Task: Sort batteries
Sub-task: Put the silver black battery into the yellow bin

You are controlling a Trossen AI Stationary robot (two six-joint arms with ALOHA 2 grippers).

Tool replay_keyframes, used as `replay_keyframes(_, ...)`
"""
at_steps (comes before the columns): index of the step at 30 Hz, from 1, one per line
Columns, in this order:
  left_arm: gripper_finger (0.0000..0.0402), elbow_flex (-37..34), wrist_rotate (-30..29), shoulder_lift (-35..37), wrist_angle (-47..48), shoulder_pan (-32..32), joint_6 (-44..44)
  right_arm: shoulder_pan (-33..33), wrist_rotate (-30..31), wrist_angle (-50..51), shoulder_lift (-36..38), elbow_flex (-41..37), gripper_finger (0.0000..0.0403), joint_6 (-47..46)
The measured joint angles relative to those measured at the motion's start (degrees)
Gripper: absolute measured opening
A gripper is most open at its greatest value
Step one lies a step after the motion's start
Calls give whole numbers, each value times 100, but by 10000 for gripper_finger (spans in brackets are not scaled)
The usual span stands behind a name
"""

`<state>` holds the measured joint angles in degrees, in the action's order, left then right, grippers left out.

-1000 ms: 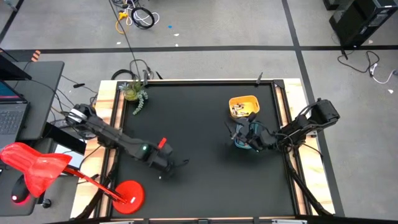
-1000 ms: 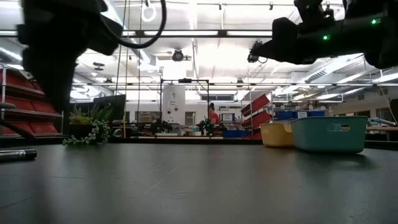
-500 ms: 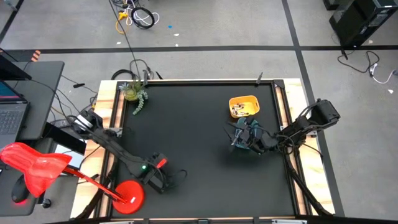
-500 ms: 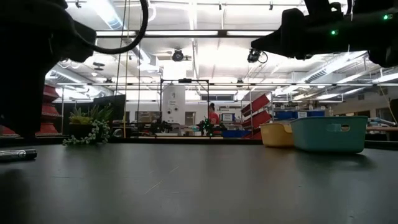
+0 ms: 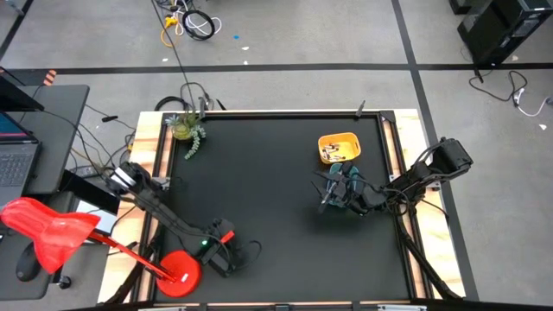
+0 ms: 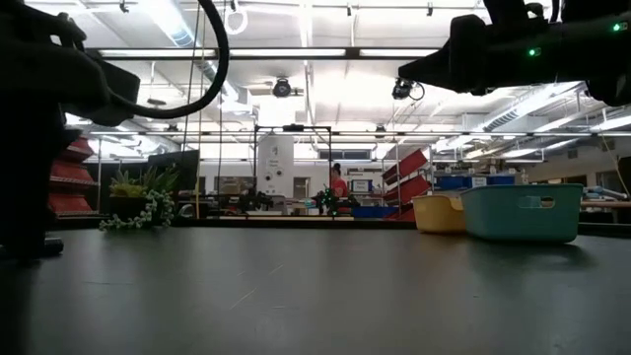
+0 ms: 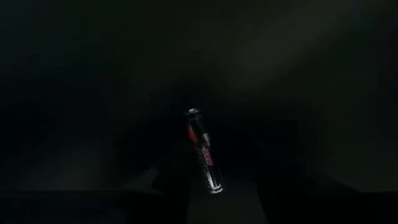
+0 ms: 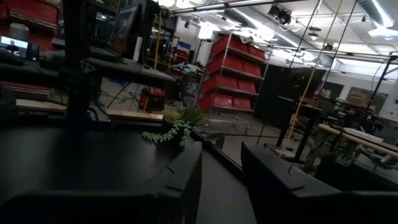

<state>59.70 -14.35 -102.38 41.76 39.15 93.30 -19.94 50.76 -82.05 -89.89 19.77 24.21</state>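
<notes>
Between the left gripper's (image 7: 217, 186) parted jaws lies a battery (image 7: 204, 151), ungrasped.

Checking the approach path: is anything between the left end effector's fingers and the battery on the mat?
Nothing: in the left wrist view the battery lies alone on the bare black mat, ahead of the left end effector, its fingers open.

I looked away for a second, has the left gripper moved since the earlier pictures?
Yes. In the high view the left gripper has moved toward the table's near edge, closer to the red round base; it now hangs over a battery.
</notes>
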Motion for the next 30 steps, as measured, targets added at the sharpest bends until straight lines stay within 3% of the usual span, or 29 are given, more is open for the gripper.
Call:
replay_keyframes(4,119,17,-111,-163,-48,76,-107,0,-8,1,2,0,121,0)
replay_keyframes(9,16,11,-231,-259,-3,208,-144,2,-42,44,2,0,119,0)
replay_keyframes(22,1,418,-897,-330,806,186,-433,24,-154,331,4,0,119,-49)
replay_keyframes(30,0,457,-1668,-320,795,-111,-1143,24,-899,675,4,0,119,-624)
